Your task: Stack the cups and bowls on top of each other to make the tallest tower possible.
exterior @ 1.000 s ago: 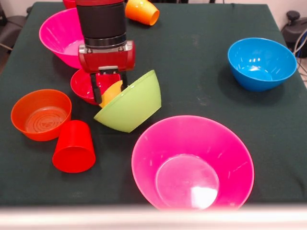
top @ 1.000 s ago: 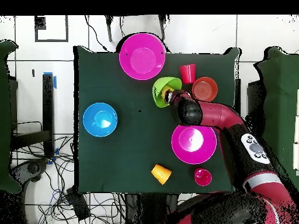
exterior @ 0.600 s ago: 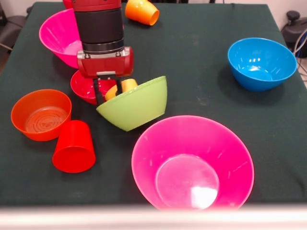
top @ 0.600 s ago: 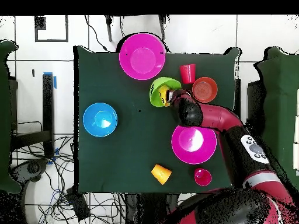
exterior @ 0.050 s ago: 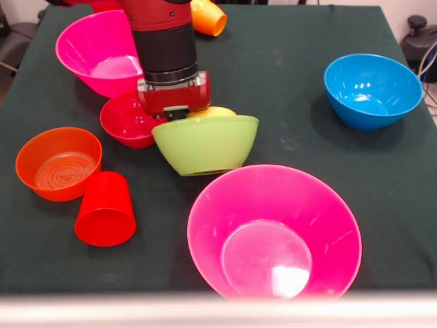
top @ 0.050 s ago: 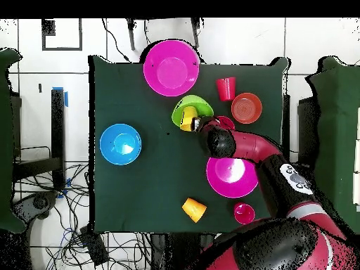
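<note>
Gripper (exterior @ 0.050 s ago: pixel 179 115): down at the green bowl's (exterior @ 0.050 s ago: pixel 205 143) far rim; you can't tell its grip (fingers hidden).
Green bowl: tipped, mid-table, yellow cup (exterior @ 0.050 s ago: pixel 213 112) inside.
Red bowl (exterior @ 0.050 s ago: pixel 126 121): just beside it.
Red cup (exterior @ 0.050 s ago: pixel 104 210): apart, by the orange bowl (exterior @ 0.050 s ago: pixel 58 162).

Red-and-black arm enters from above in front view, wrist near vertical, slightly tilted. Gripper (exterior @ 0.050 s ago: pixel 179 113) low, red housing facing camera, fingertips hidden, state unclear. Overhead view: arm reaches from base diagonally over bench, gripper (top @ 0.050 s ago: pixel 198 126) at its end.
</note>
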